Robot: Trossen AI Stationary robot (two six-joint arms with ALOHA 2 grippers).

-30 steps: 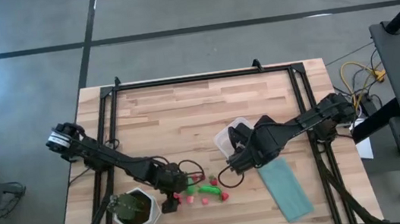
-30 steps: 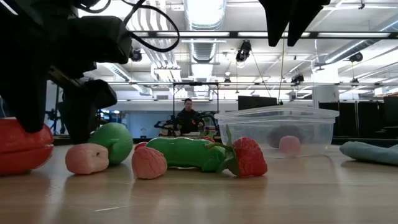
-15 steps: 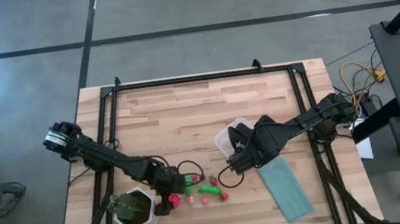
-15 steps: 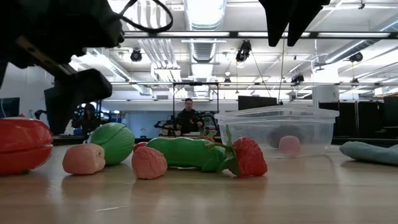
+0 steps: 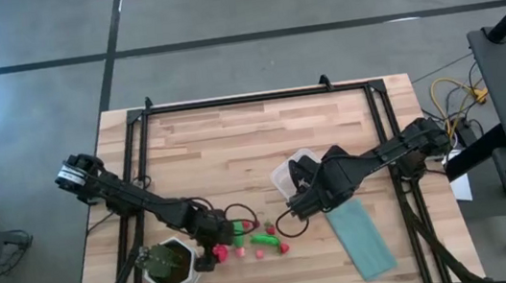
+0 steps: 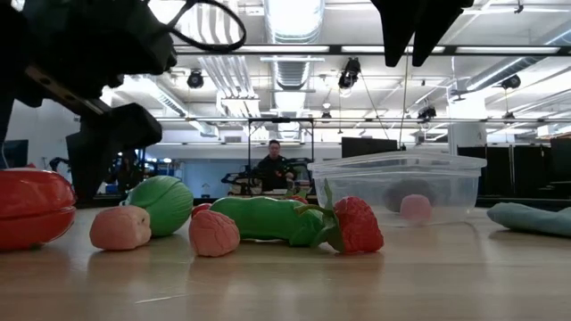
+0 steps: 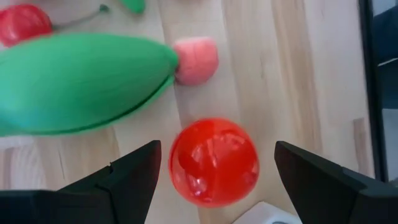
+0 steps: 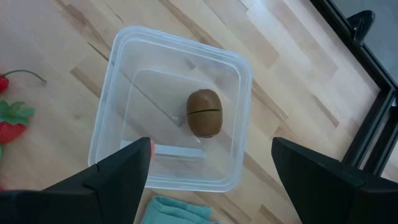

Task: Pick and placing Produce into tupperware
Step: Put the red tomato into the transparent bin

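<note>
One brown oval point(image 8: 204, 112) on its side, inside tupperware point(image 8: 118, 106)

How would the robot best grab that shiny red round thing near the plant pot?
Probably straight from above, across its widest middle. The red round piece is smooth and ball-like, so a grip off-centre would likely slip. The left gripper hangs open with a finger on each side of it, and the green piece lies just beside it.

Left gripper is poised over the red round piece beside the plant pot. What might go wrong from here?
1. The red round piece is smooth and rounded; the left gripper, fingers spread either side, may squeeze it out sideways.
2. The white plant pot sits close by, so a finger might bump it.
3. The green piece and pink piece lie close and could be nudged.
</note>
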